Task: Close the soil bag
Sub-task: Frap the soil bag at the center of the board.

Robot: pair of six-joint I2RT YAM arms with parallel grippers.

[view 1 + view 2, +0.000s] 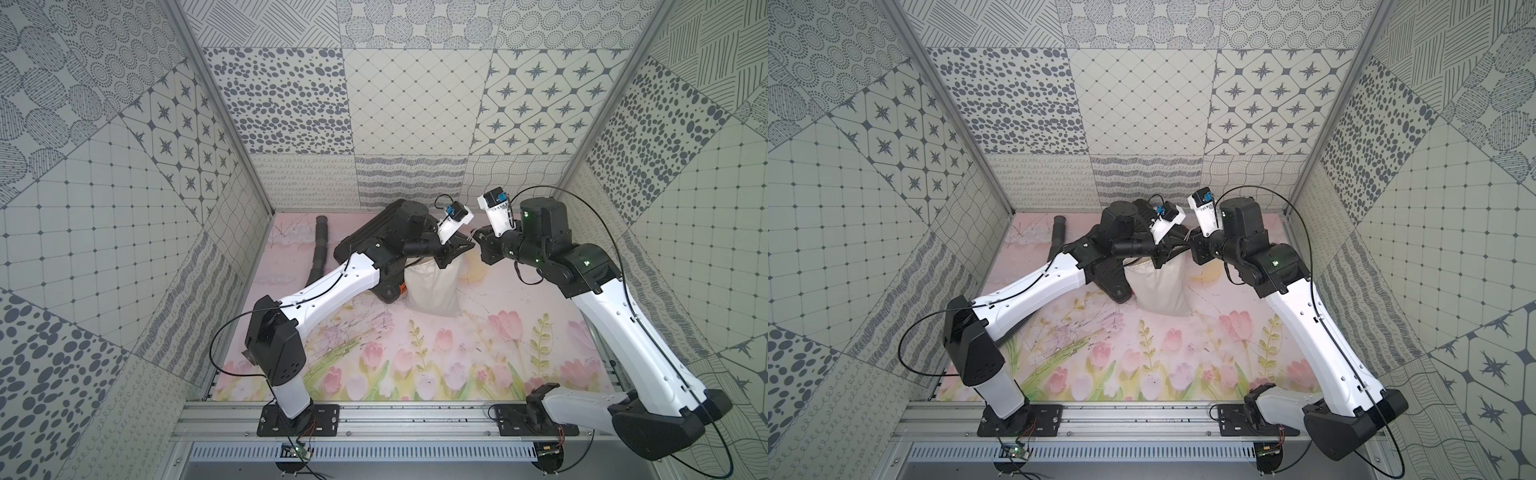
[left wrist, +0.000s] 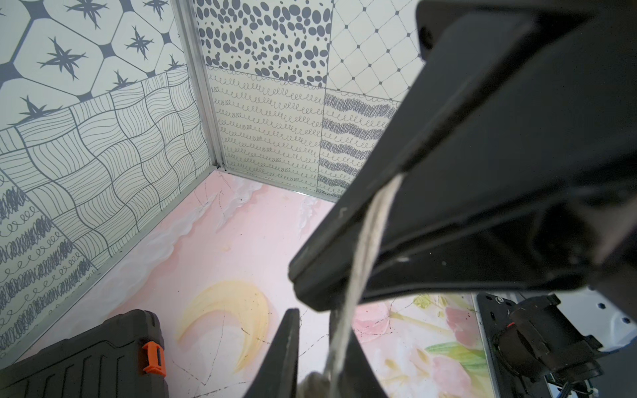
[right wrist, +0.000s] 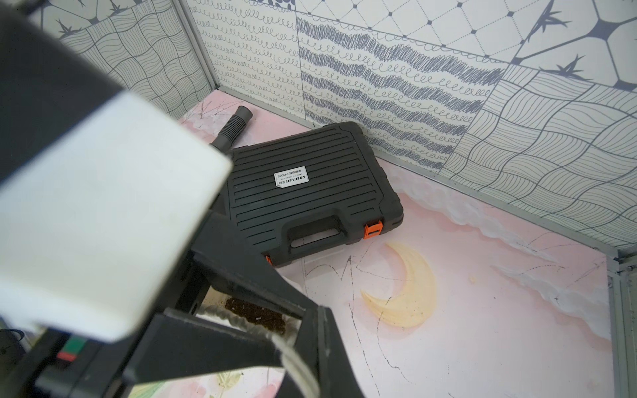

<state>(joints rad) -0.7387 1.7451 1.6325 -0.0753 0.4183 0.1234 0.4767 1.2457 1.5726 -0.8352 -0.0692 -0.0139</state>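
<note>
Bag (image 1: 432, 291) stands upright on the worktop (image 1: 457, 357), just beside the case (image 3: 310, 186) on its handle side. Can't tell if they touch. Mouth up, long axis vertical.

Key geometry: both sets of fingers sit over the mouth, on the side away from the case. Cord (image 2: 362, 248) climbs from the mouth, passes between L fingers (image 2: 286, 351), then runs into R fingers (image 3: 332, 348). So of the 2 arms L is nearer the mouth and R is further out along the cord.

Fingers: R clamped tight on the cord. L narrow w/ cord in the gap. L wrist view shows a sliver of space beside it, so can't tell if it's pinched.

Bag look: off-white cloth, full, lumpy, soft sides. Mouth not cinched, dark soil (image 3: 255, 313) visible inside from R wrist view.

My read: next pull should go along the cord, away from the case, w/ the neck held back. Risk: bag tips instead of cinching.
</note>
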